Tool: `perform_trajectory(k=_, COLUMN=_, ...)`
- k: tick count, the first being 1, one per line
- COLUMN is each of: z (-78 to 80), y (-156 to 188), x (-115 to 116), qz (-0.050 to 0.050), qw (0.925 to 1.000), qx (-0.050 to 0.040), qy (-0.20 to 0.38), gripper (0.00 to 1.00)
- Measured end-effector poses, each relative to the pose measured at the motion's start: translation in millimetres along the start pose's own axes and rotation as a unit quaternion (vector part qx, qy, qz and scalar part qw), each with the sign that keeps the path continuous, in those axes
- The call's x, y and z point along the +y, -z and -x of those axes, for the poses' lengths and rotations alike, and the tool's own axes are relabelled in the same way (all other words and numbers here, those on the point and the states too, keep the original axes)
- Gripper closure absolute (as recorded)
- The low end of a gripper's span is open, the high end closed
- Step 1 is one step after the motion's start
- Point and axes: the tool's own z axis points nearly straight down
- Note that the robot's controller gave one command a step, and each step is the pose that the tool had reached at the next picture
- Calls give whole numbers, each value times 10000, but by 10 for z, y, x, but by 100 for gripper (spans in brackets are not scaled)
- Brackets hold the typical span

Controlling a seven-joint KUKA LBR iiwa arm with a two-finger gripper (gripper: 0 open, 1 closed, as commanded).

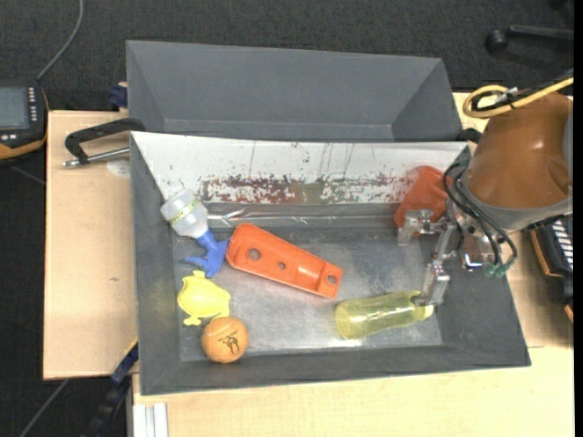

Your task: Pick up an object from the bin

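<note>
The hand (430,297) is down inside the grey bin (273,89), low over the floor near the wall the arm comes in over. From where I stand I cannot tell whether the hand is open or closed. Its tip is at, and seems to touch, the near end of a yellowish-green see-through tube (381,318). The tube lies flat on the bin floor and stretches away from the hand along the front wall. Nothing I can see is gripped.

Just above the hand bulges the arm's orange wrist cover (521,157), with cables around it. Just behind the hand, in the back corner, sits an orange-red piece (419,194), partly hidden by the arm; what it is I cannot make out.

Further from the hand, beyond the far end of the tube and clear of it, a long orange block with holes (282,260) lies slantwise in the middle of the floor.

Farthest from the hand, along the opposite wall, is a loose cluster. It holds a small clear bottle with a green band (183,214) toward the back and a blue piece (208,254) just beside the block's end. In front of that are a yellow toy (200,299) and, in the front corner, an orange ball (225,340) touching the toy.
</note>
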Motion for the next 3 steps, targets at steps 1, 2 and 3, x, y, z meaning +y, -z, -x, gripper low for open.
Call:
perform_trajectory(k=1, z=19, y=44, x=4, qz=-6, qw=10000, qx=-43, qy=10, gripper=0)
perform_trajectory(k=2, z=-156, y=-625, x=422, qz=-1, qw=9982, qx=-29, qy=596, gripper=0)
perform_trajectory(k=3, z=-226, y=-617, x=580, qz=-4, qw=9934, qx=-38, qy=1147, gripper=0)
